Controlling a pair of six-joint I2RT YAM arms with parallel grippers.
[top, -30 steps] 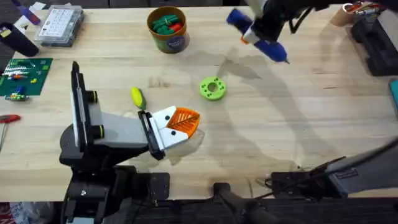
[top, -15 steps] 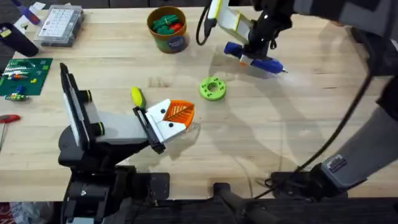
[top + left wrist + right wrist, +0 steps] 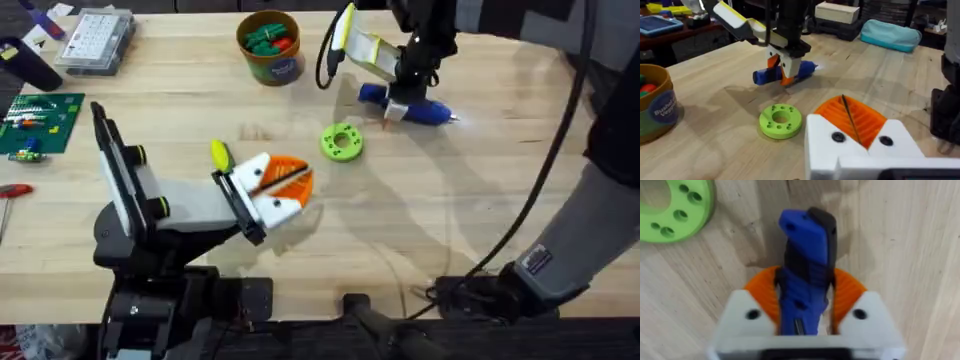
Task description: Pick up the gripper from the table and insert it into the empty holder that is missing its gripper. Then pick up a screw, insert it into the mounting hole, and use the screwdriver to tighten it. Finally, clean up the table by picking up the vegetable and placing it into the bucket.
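Right claw (image 3: 400, 105): closed around the screwdriver (image 3: 408, 105), white fingers with orange pads (image 3: 842, 297) on either side of the blue body; screwdriver lying roughly level at the tabletop (image 3: 480, 200), whether resting on it or just above, cannot tell.
Screwdriver place: beyond the green disc (image 3: 341, 141) and to its right, near but apart; dark tip pointing away from the disc; in the left wrist view (image 3: 785, 72), just behind the disc (image 3: 780, 120).
Left claw (image 3: 285, 187): 2 white fingers with orange ribbed pads (image 3: 855, 117) pressed together with only a thin dark seam between them, holding nothing; nearer than the green disc and to its left.
Vegetable (image 3: 220, 155): yellow piece with a green end, lying on the tabletop to the left of the green disc, just beside the left claw's base, apart from the bucket.
Bucket (image 3: 270, 45): orange-tan tub with a dark blue label, upright, beyond the green disc and to its left, well apart; green and red pieces inside; also at the edge of the left wrist view (image 3: 657, 107).
Green disc: flat on the tabletop, central hole and several small holes around it; also seen from the right wrist (image 3: 675, 210), beside the screwdriver's end.
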